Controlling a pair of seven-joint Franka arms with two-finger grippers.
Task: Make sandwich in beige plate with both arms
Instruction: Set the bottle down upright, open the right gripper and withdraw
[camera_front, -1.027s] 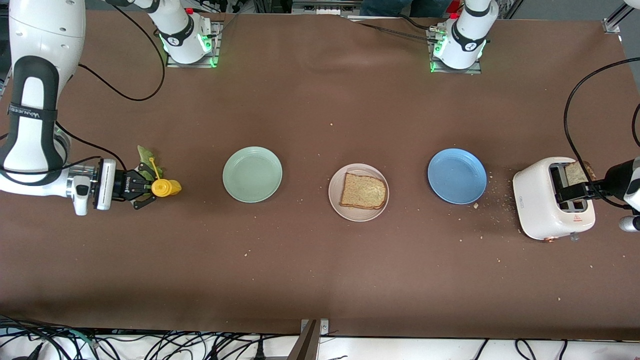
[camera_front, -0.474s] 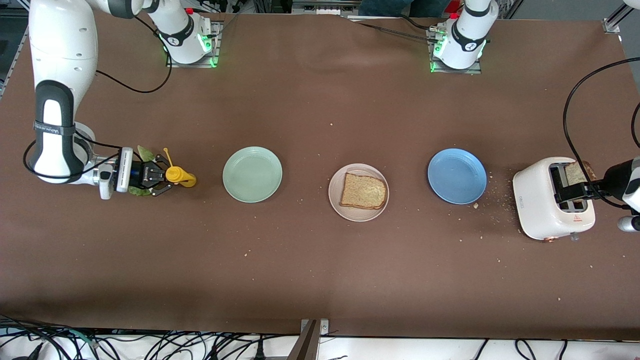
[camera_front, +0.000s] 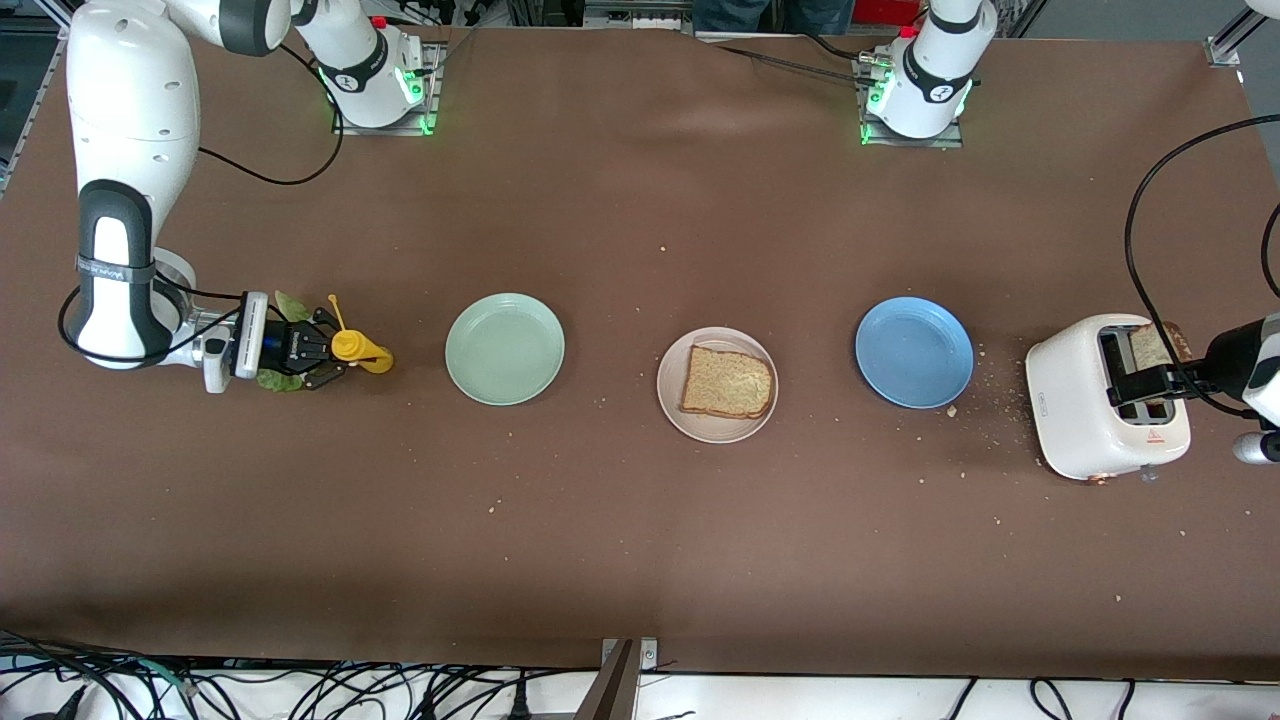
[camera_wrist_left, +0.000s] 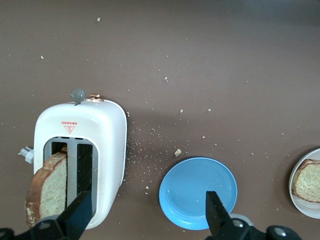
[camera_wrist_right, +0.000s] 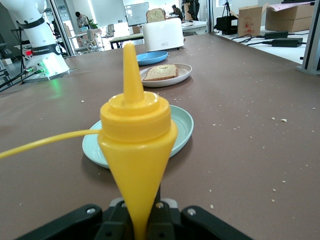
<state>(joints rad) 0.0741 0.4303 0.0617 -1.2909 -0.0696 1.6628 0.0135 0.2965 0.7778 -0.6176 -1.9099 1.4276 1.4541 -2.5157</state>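
Observation:
One toast slice (camera_front: 728, 383) lies in the beige plate (camera_front: 672, 400) at the table's middle. A second slice (camera_front: 1155, 345) stands in the white toaster (camera_front: 1085, 420) at the left arm's end. My left gripper (camera_front: 1135, 390) hangs open over the toaster, nothing between its fingers (camera_wrist_left: 80, 214). At the right arm's end, my right gripper (camera_front: 328, 351) is shut on the yellow squeeze bottle (camera_front: 362, 353), held upright with its nozzle pointing up. The green lettuce leaf (camera_front: 289, 305) lies on the table under that gripper, mostly hidden.
A blue plate (camera_front: 914, 352) sits between the beige plate and the toaster. Crumbs are scattered around the toaster and the blue plate. In the right wrist view the mint-green plate (camera_wrist_right: 184, 125) lies just past the bottle (camera_wrist_right: 137, 145).
My right arm has carried the bottle toward the mint-green plate and now covers more of the lettuce; it has barely moved in the last half second. The left arm has stayed still.

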